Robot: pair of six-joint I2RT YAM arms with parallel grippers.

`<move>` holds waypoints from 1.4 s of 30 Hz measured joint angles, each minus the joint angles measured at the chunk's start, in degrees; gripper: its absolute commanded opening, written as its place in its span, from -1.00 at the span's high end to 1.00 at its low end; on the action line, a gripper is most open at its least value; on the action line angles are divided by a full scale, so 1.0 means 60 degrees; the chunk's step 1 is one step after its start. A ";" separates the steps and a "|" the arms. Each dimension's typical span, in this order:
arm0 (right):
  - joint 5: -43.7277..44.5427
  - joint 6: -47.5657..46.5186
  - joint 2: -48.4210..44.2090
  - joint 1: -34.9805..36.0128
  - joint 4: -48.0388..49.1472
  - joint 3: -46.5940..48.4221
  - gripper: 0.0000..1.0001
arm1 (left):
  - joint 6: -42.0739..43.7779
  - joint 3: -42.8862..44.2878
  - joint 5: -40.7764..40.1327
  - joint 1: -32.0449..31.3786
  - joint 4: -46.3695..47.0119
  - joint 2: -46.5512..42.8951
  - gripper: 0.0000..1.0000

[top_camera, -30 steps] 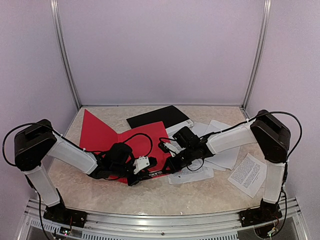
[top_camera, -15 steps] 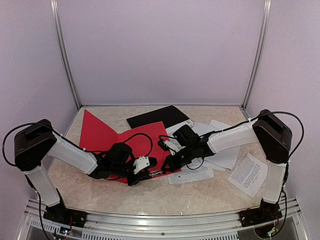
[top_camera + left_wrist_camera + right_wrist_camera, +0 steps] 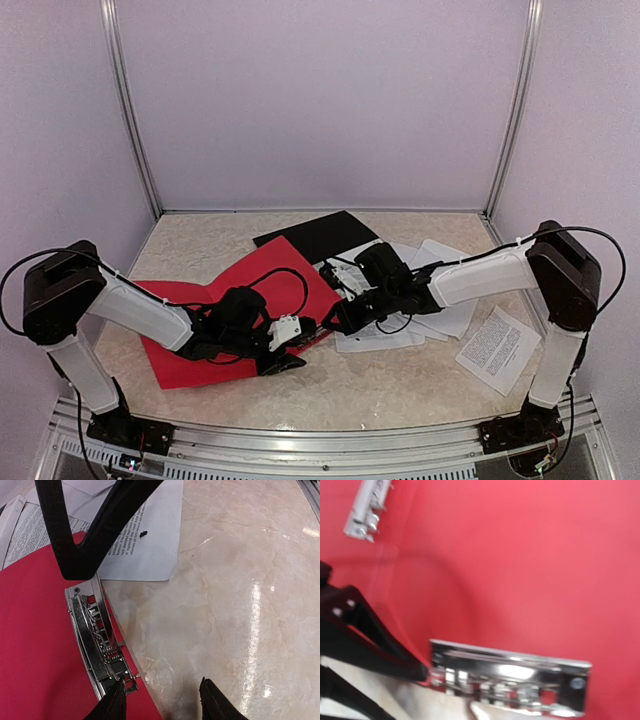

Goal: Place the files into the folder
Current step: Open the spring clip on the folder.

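From above, the red folder [image 3: 180, 350] is lying flat on the table [image 3: 400, 385]. The files [image 3: 385, 340] are sitting loose just right of it, with one printed sheet [image 3: 494, 349] lying well apart. The left gripper [image 3: 290, 360] and right gripper [image 3: 335, 322] are hovering close together at the folder's near-right edge.

Over to the left wrist: its fingers [image 3: 214, 702] are standing spread, pinching nothing and straddling the folder's corner by the metal clip [image 3: 95, 640]. Printed pages are touching the red edge.

The right wrist is showing blurred red and the clip. Whether its own jaws are spread or pressed together, I cannot tell.
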 measured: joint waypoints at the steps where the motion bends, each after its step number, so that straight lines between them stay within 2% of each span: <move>1: 0.0011 0.0007 -0.0047 0.0015 0.0058 -0.0004 0.74 | -0.0033 -0.0004 -0.0004 0.0000 -0.0022 -0.0026 -0.04; 8: -0.0120 -0.0062 -0.0321 0.0189 0.0528 -0.0168 0.40 | -0.0226 -0.0055 -0.0138 0.0000 -0.0007 -0.0069 -0.26; 10: -0.0262 -0.0080 -0.0481 0.0233 0.0688 -0.0335 0.24 | -0.0280 -0.0153 -0.0270 0.0000 0.0029 -0.0127 -0.31; 16: -0.0109 -0.0178 -0.1257 0.0259 0.0794 -0.0685 0.00 | -0.0375 -0.0386 -0.0721 0.0000 0.0313 -0.0466 -0.35; 22: 0.0696 -0.0142 -0.1668 -0.0015 0.0769 -0.0725 0.01 | -0.0423 0.0066 -0.0878 0.0000 0.0495 -0.0382 -0.31; 31: 0.1555 0.0393 -0.2106 -0.0834 0.0539 -0.1847 0.11 | -0.0353 0.2269 -0.1078 0.0000 0.0539 0.0896 -0.14; 36: 0.1734 0.0565 -0.2404 -0.1005 0.0521 -0.2215 0.13 | -0.0321 0.2506 -0.0831 0.0000 0.0321 0.1253 -0.11; 42: 0.1763 0.0637 -0.2506 -0.1064 0.0528 -0.2401 0.17 | -0.0364 0.2535 -0.0517 0.0000 -0.0102 0.1413 0.21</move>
